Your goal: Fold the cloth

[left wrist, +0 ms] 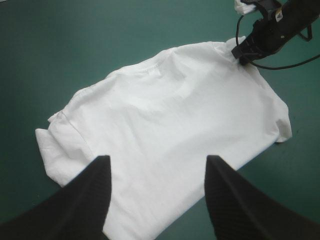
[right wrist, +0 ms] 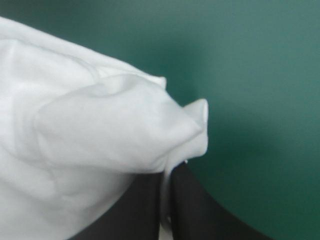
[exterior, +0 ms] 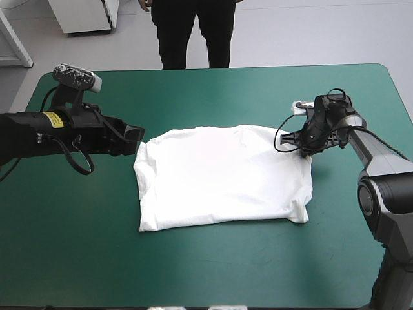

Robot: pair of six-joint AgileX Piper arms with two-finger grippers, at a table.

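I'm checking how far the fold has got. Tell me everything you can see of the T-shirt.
The T-shirt is white, soft-looking cloth. It lies mostly flat near the middle of the teal-green table as a rough rectangle with light wrinkles, and seems to be doubled over. A short sleeve shows at its left edge. The right gripper is shut on its far right corner, bunching the cloth there. The left gripper is open over the left edge; it is not touching the cloth.
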